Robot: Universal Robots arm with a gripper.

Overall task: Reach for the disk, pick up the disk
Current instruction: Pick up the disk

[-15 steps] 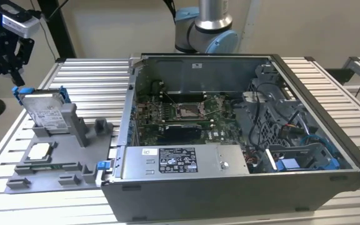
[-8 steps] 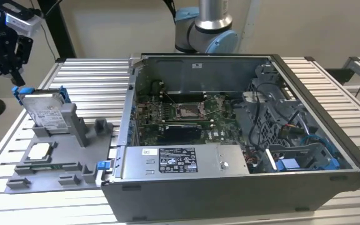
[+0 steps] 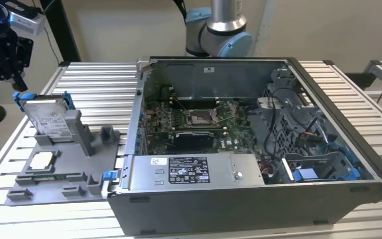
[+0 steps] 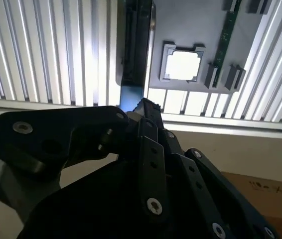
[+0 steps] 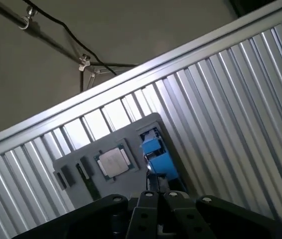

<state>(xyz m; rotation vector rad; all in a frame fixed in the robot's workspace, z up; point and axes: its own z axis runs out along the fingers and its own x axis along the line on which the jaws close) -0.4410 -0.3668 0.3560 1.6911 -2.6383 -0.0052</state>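
Observation:
The disk stands on edge in a grey fixture at the exterior view's left, its silver face with a white label framed by a blue bracket. My black gripper hangs just above the bracket's top corner, shut, with nothing between its fingers. In the second wrist view the gripper comes to a point over the disk, seen edge-on with a strip of blue. The first wrist view has the blue bracket of the disk just beyond the gripper.
A small square chip lies in the fixture in front of the disk. An open computer case fills the middle of the slatted metal table. The arm's base stands behind the case.

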